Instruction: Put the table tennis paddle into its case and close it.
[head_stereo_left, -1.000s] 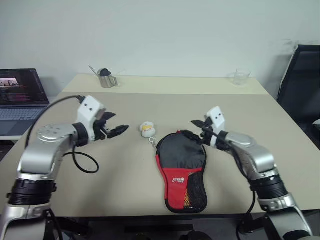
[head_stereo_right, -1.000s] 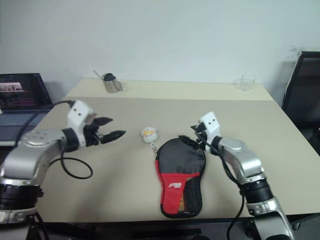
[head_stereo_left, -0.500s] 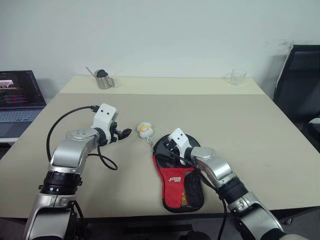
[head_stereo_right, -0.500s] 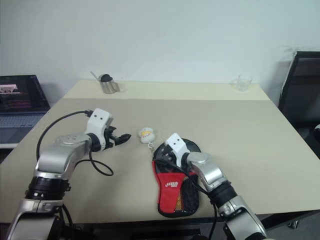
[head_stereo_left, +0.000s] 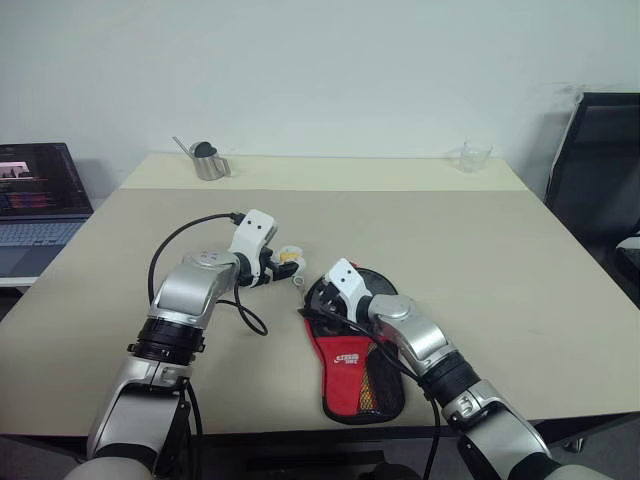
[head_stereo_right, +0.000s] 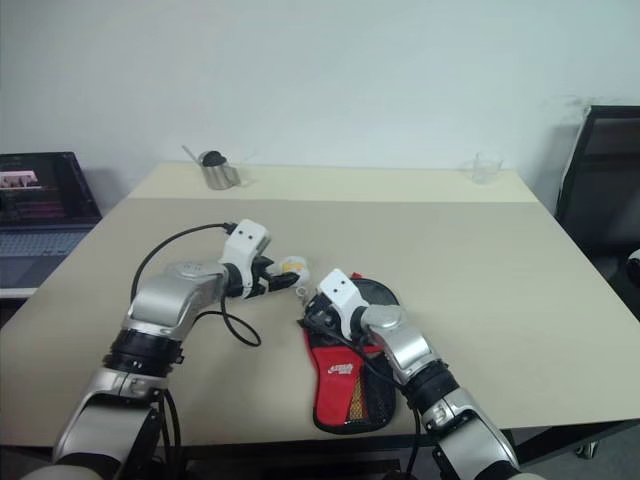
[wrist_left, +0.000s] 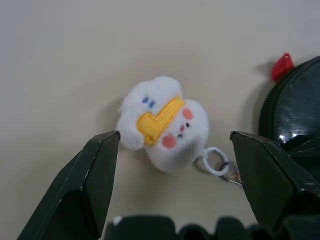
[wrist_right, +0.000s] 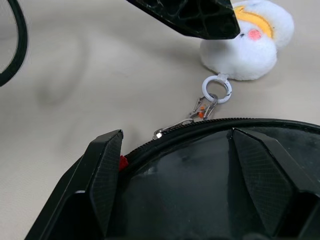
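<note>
The case (head_stereo_left: 352, 345) lies flat on the table (head_stereo_left: 480, 260), black round part far, red part with white logo and mesh pocket near. A white-yellow charm (wrist_left: 162, 122) hangs by a ring from its zip pull (wrist_right: 185, 120). My left gripper (wrist_left: 175, 135) is open, one finger on each side of the charm without touching it. My right gripper (wrist_right: 177, 132) is open too, low over the left rim of the black round part, one finger (wrist_right: 105, 170) beyond the zip and the other over the fabric. The table tennis paddle is hidden.
At the table's far edge stand a metal cup (head_stereo_left: 208, 160) on the left and a glass (head_stereo_left: 472, 155) on the right. A laptop (head_stereo_left: 40, 190) sits on a lower surface to the left. A black chair (head_stereo_left: 600, 180) stands to the right.
My left gripper has come down and to the right, up to the charm. My right gripper swung left onto the case's round part, and is still moving. Both stayed open.
</note>
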